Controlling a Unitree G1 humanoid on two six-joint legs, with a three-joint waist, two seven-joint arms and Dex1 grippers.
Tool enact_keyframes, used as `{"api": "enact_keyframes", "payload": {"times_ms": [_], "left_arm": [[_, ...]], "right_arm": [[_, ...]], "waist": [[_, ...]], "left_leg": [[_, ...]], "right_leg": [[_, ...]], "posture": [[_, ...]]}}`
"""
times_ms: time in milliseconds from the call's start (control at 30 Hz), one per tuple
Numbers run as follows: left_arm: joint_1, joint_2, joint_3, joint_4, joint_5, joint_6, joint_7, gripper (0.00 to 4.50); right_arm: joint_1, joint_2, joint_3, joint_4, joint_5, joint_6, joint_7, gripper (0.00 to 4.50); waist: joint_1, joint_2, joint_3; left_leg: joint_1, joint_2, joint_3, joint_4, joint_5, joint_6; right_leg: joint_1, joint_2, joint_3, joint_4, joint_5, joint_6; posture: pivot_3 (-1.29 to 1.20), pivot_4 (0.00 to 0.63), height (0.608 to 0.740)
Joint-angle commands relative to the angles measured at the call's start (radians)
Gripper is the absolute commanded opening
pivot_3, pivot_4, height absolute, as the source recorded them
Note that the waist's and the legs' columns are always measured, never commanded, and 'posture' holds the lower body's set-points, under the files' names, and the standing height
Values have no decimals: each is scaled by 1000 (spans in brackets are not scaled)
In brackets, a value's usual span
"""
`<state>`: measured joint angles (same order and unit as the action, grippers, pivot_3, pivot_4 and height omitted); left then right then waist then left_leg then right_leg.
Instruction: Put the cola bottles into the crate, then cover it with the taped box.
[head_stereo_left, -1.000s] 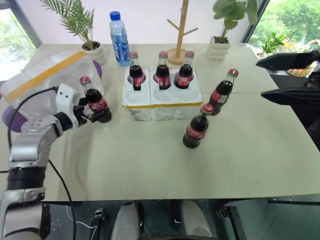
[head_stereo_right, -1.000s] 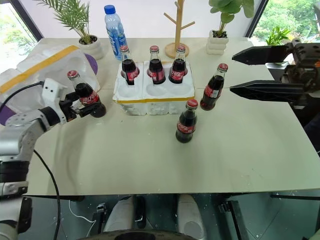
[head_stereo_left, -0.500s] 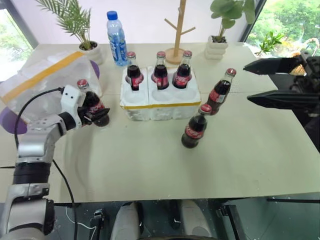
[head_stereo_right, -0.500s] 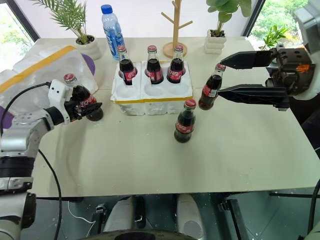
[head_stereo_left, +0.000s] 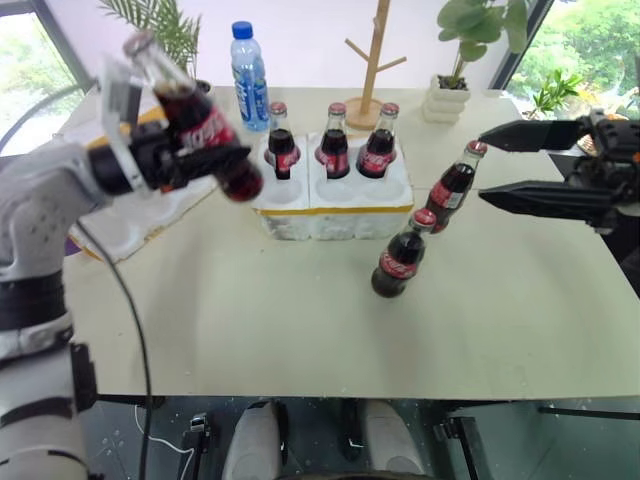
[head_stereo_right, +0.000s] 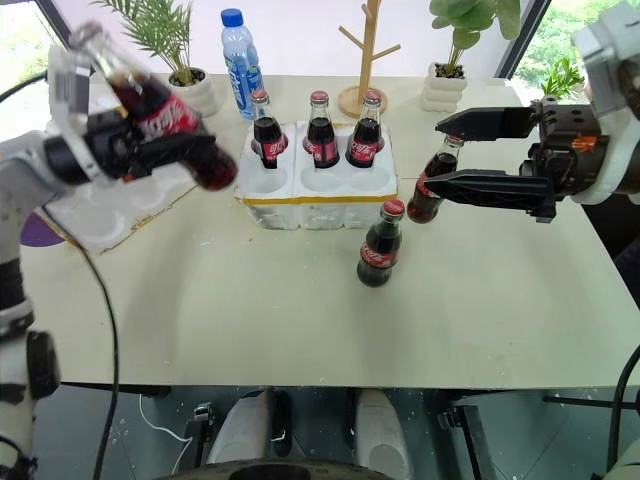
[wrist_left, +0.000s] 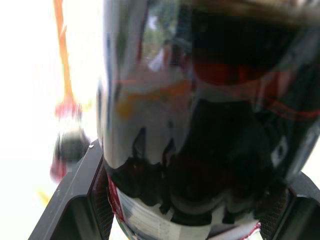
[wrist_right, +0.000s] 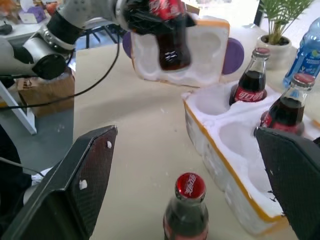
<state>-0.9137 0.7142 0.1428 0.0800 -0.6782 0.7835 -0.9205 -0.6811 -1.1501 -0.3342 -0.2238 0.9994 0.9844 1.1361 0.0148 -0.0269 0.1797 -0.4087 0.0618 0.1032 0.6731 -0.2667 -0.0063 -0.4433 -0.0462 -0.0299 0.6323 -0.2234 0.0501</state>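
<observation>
Left eye view puts my left claw (head_stereo_left: 185, 150) closest, raised above the surface (head_stereo_left: 300, 320) and clamped round the body of a cola bottle (head_stereo_left: 195, 125) that tilts with its cap up and away to my left. From the left wrist view that bottle's dark glass and red label sit tight between the two black fingers (wrist_left: 75, 200).

Next out, a lone cola bottle (head_stereo_left: 400, 262) stands on the bare surface just in front of the crate's right corner, and another bottle (head_stereo_left: 452, 186) stands a little farther right. My right claw (head_stereo_right: 455, 155) hangs level beside that farther bottle with its jaws spread wide and nothing between them.

The crate (head_stereo_left: 335, 205) sits mid-surface, three capped bottles (head_stereo_left: 334, 152) upright in its back wells and the three front wells bare. To its left lies the taped box (head_stereo_left: 130, 215), hollow side up, partly behind my left arm.

Farthest off, along the back edge, I see a blue-capped water bottle (head_stereo_left: 247, 62), a wooden peg stand (head_stereo_left: 372, 60) and two potted plants (head_stereo_left: 462, 50).
</observation>
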Motion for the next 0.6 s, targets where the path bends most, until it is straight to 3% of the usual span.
{"api": "enact_keyframes", "payload": {"times_ms": [33,233,500,567,600], "left_arm": [[-86,-57,-95,168,136,-155,-24,2841],[-155,-134,-220,409,320,-361,-92,2841],[-129,-175,-268,491,422,-446,-138,2841],[-119,-203,-281,525,453,-469,-125,3884],[-118,-216,-283,547,467,-479,-115,4203]], "right_arm": [[4,1,-60,-29,31,5,-36,4500],[64,7,-110,-63,55,19,-94,4500],[140,20,-142,-79,61,5,-139,4500],[143,25,-127,-69,45,-10,-142,4500],[145,26,-117,-63,31,-20,-143,4500]], "waist": [[-3,0,0],[-9,0,0],[-5,0,1],[-4,0,1],[-3,0,0]], "left_leg": [[0,0,0,0,0,0],[-1,1,0,2,0,1],[-3,2,0,3,-1,2],[-3,2,0,4,-1,2],[-3,2,0,5,-1,2]], "right_leg": [[0,0,0,0,0,0],[-1,2,0,0,0,1],[-3,1,0,0,0,1],[-2,1,0,0,0,1],[-2,1,0,1,0,1]], "posture": [[0,150,740],[0,150,740],[0,150,740],[0,150,740],[0,150,740]]}}
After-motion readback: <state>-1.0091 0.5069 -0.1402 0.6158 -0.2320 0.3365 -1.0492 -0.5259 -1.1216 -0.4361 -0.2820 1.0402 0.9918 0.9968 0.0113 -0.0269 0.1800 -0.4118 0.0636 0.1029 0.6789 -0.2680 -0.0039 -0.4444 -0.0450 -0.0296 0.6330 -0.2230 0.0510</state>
